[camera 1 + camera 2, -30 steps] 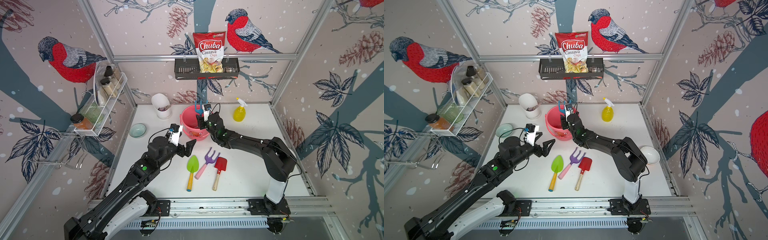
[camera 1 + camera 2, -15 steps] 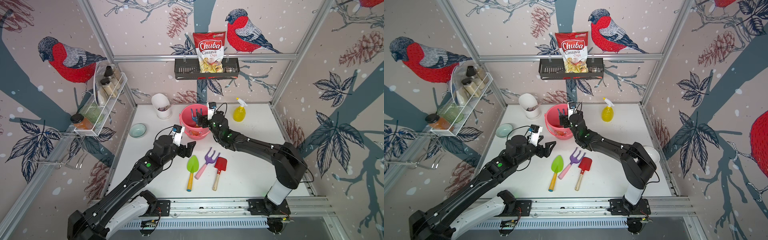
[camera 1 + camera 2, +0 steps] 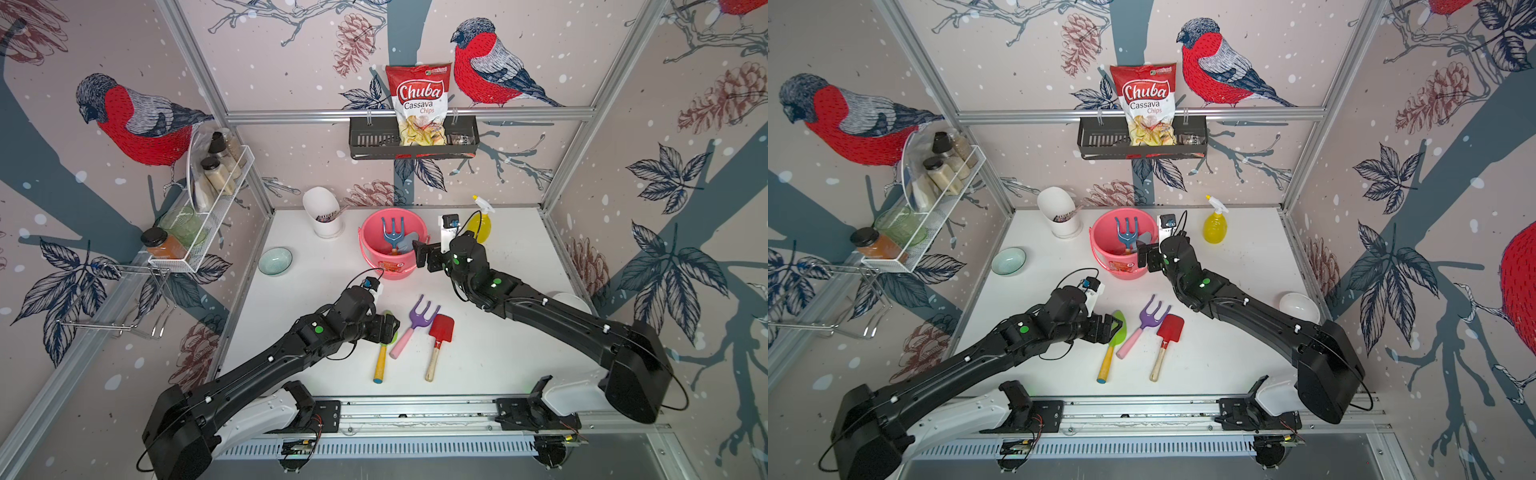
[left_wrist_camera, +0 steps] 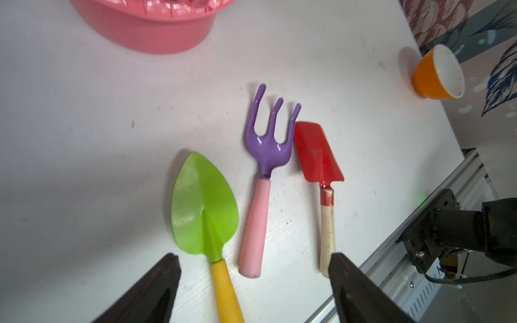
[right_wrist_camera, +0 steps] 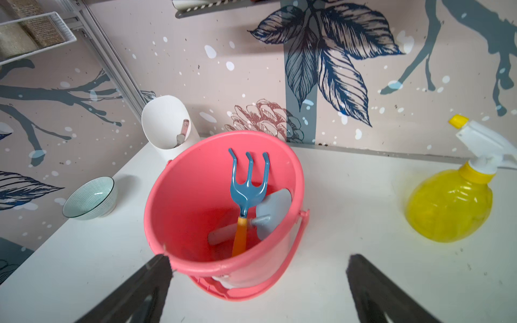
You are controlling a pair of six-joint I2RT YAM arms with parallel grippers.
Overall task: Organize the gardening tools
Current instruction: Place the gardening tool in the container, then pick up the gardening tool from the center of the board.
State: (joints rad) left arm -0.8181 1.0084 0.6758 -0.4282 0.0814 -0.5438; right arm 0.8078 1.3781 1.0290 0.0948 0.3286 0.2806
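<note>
Tally: two of five tools are in, three are left

- In the pink bucket at the back of the table: the blue fork, standing tines up on its yellow handle, and the light-blue trowel, lying low beside it and partly behind the fork's handle.
- On the table, side by side, heads toward the bucket: green spade, purple fork, red shovel. The purple fork's tines sit against the red blade.
- Your right gripper sits just at the bucket's near rim with its jaws spread wide and nothing in them.
- Your left gripper hangs over the green spade's blade. Its jaws are wide apart and empty, and not yet closed on anything.

My read: your left arm is lining up the next pick. Whether it will take the spade or the purple fork, I can't tell from here
</note>
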